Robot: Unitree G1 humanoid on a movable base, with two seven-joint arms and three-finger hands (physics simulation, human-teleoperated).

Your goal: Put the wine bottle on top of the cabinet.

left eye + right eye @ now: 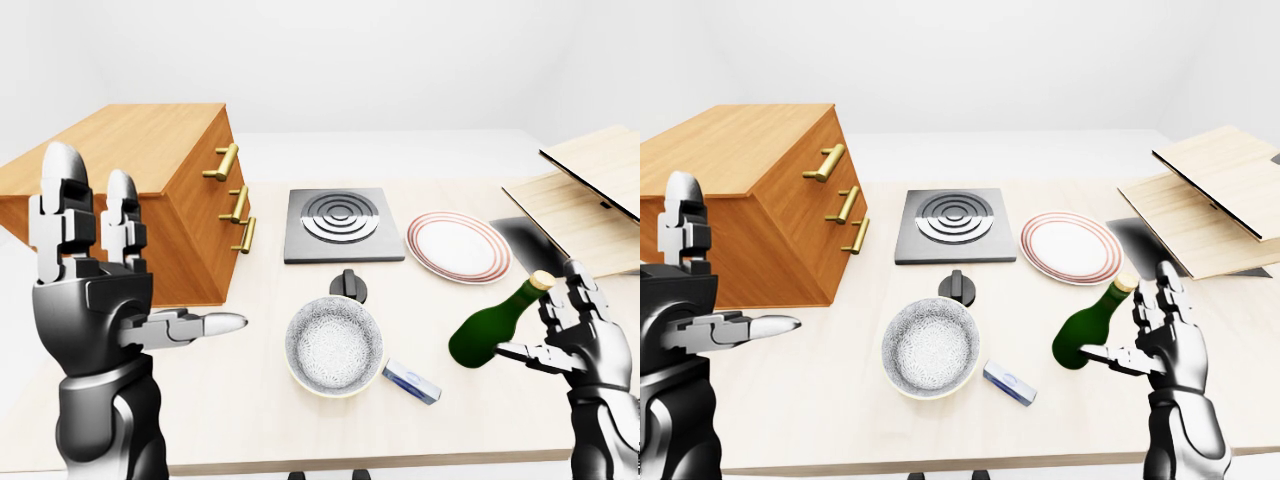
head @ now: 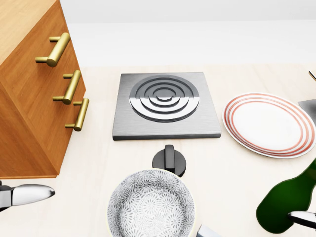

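Observation:
The green wine bottle [image 1: 487, 328] lies on the pale table at the right, its gold-capped neck pointing up and to the right. My right hand [image 1: 545, 322] stands open just right of it, fingers spread by the neck and thumb reaching under the body; nothing is gripped. In the head view a fingertip [image 2: 302, 217] crosses the bottle's body. The wooden cabinet [image 1: 150, 160] with brass handles stands at the left, its flat top bare. My left hand [image 1: 120, 270] is raised and open before the cabinet, thumb pointing right.
Between the hands sit a patterned bowl [image 1: 333, 345], a black knob [image 1: 348, 285], a steel hob plate [image 1: 343, 222] and a red-rimmed plate [image 1: 457, 246]. A small blue-and-white box [image 1: 411, 381] lies by the bowl. Wooden boards [image 1: 585, 195] lie at the far right.

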